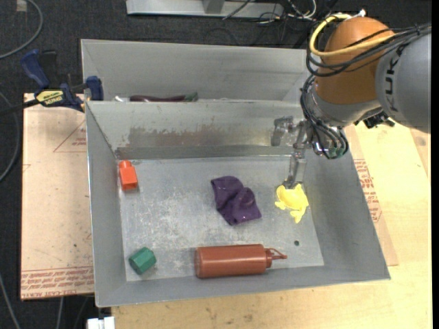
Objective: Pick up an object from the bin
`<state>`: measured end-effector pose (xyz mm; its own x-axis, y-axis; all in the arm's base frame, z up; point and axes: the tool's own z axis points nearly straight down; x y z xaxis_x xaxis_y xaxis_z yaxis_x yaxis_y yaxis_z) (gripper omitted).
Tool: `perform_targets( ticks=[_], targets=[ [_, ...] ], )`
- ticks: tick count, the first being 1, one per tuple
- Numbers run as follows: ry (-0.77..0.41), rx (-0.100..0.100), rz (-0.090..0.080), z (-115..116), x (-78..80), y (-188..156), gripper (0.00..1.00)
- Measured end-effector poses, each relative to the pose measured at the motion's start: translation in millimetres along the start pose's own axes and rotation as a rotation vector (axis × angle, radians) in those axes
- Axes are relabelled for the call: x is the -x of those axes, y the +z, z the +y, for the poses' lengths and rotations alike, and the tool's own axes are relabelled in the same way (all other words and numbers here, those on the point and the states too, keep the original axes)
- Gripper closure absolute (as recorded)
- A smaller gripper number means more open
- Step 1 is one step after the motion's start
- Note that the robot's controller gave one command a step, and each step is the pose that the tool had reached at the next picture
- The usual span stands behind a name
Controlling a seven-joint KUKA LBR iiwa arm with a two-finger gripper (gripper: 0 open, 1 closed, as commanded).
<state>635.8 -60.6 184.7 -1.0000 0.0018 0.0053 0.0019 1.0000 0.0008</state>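
1. My gripper (294,181) hangs at the top edge of a crumpled yellow soft object (292,201) on the right of the grey metal bin (103,184).
2. I cannot tell whether it is spread or closed.

I make out the small yellow thing (291,201), a soft-looking, lumpy piece with an uneven outline and a little tail at its lower edge, lying flat just right of the crumpled purple cloth (235,199), close by but not touching it.
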Motion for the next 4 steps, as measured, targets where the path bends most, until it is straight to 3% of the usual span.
perform_targets(
  ticks=[1,2,3,4],
  targets=[
    [-0.001,0.000,-0.007,0,1.4,-5,0.00],
    [-0.025,-0.002,-0.013,35,-5.5,35,0.00],
    [-0.039,0.003,-0.001,61,-12.3,68,0.00],
    [-0.100,-0.001,-0.016,86,-19.1,113,1.00]
  ],
)
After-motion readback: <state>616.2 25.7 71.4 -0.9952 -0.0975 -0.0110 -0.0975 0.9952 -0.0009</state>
